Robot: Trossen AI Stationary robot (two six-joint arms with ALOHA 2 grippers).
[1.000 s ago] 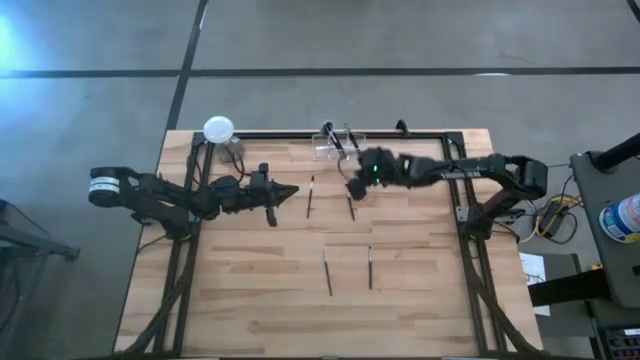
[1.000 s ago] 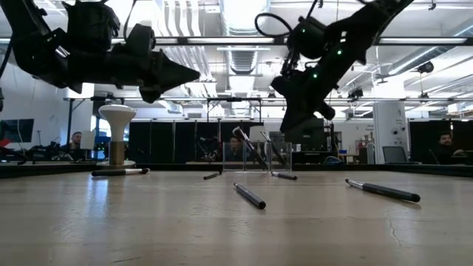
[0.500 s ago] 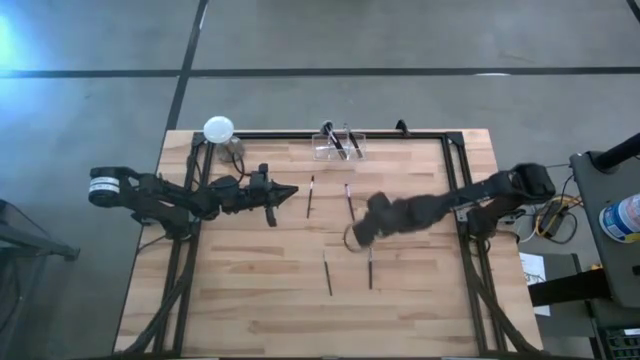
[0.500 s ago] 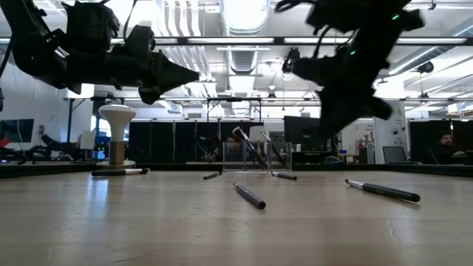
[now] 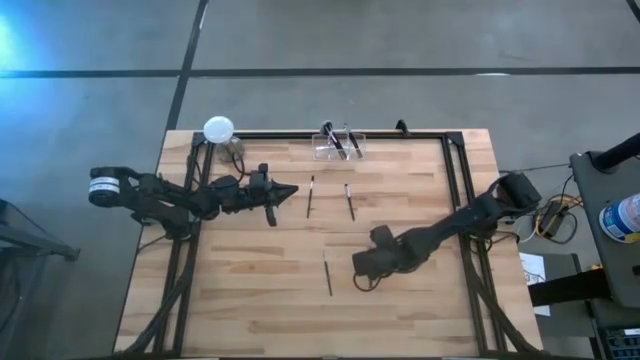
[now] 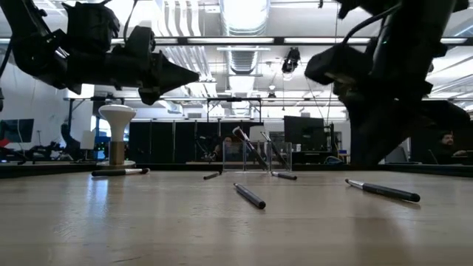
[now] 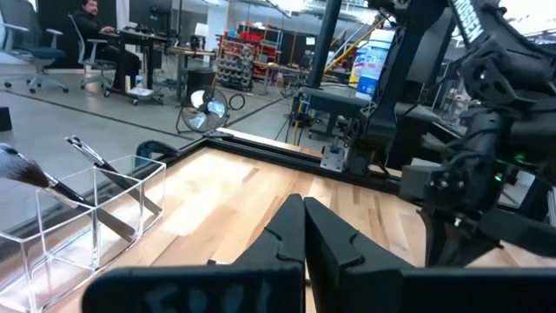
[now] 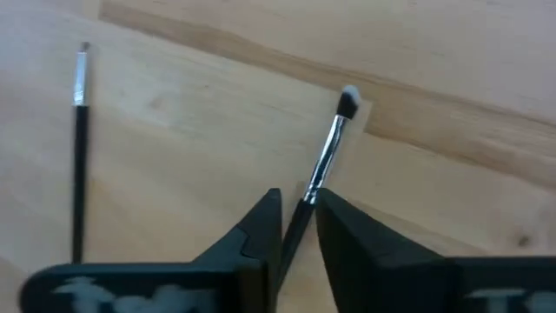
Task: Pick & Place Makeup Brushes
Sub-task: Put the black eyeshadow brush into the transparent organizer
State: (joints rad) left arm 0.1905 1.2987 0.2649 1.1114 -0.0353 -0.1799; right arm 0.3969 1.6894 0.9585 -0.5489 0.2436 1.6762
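Robotics lab/open workshop: exposed ceiling ducts (image 6: 185,22), parts shelving (image 7: 239,69), desks with a seated person (image 7: 95,30), monitors at 12 o'clock beyond the wooden table (image 5: 250,280).

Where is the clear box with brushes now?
In the high view, the clear box stands at the table's far edge, near the middle, right of the white ball-topped stand. Two loose brushes lie just before it.

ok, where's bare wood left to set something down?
Near edge of the wooden table below the lone dark brush is bare, so is the far right corner. Crowded: middle, around two brushes, clear acrylic box and right hand.
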